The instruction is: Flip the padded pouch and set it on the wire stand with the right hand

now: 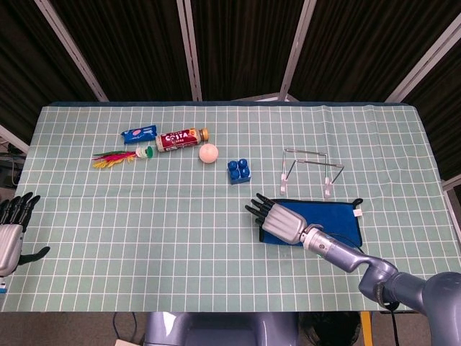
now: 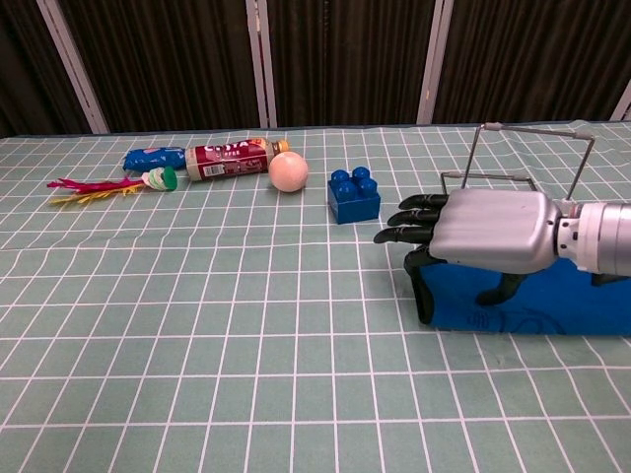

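The blue padded pouch (image 1: 337, 219) (image 2: 552, 305) lies flat on the checked cloth at the right, just in front of the wire stand (image 1: 311, 169) (image 2: 530, 148). My right hand (image 1: 279, 220) (image 2: 478, 236) hovers low over the pouch's left end, palm down, fingers stretched out past the pouch's edge and holding nothing. Its thumb hangs down toward the pouch top. My left hand (image 1: 13, 231) sits at the table's left edge, fingers spread and empty; the chest view does not show it.
A blue toy brick (image 1: 239, 171) (image 2: 354, 196) stands just left of the stand. Further back left lie a pink ball (image 1: 208, 153), a brown bottle (image 1: 181, 138), a blue snack packet (image 1: 139, 133) and a feathered shuttlecock (image 1: 122, 156).
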Robot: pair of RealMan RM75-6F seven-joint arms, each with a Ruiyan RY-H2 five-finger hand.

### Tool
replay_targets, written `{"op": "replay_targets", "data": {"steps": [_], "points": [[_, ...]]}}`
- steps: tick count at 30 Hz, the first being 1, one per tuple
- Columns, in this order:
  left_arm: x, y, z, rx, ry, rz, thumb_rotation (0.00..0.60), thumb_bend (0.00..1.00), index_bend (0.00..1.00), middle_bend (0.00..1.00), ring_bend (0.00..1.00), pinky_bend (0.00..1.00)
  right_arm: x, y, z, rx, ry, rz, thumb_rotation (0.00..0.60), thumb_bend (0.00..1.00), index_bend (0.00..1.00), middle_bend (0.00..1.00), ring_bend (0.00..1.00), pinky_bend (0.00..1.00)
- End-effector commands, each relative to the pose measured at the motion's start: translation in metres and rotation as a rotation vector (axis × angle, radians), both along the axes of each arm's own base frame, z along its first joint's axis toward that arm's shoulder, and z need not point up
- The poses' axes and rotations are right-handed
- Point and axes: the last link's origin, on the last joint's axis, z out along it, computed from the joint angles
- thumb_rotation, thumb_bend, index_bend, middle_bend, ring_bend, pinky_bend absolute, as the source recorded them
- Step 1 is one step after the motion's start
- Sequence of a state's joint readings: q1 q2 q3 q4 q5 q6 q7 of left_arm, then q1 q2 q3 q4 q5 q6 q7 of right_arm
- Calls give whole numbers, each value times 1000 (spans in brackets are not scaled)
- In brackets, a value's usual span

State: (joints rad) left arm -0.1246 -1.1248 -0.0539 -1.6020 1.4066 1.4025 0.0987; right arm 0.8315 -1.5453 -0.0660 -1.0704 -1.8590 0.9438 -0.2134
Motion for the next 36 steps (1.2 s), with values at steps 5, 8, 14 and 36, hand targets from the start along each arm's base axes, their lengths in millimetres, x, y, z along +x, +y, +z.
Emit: {"op": "replay_targets", "data": {"steps": [5, 8, 14, 36], "points": [[0, 0, -1, -2, 2, 3, 600, 0, 0, 0, 0, 0, 2, 0, -5, 8, 3, 4, 600, 95, 322, 0, 0, 0], [0, 1, -1, -3, 2, 3, 600, 0, 0, 0, 0, 0, 1, -1, -7, 6, 15, 1, 600, 95, 322, 0, 0, 0], [-1, 1, -1, -4, 1, 3, 600, 0, 0, 0, 0, 0, -2, 0, -10, -1, 40, 9, 600, 96, 333, 0, 0, 0], [-1, 1, -3, -11, 5, 5, 600, 0, 0, 0, 0, 0, -8, -4, -9, -24, 52, -20, 600, 117, 355, 0, 0, 0]]}}
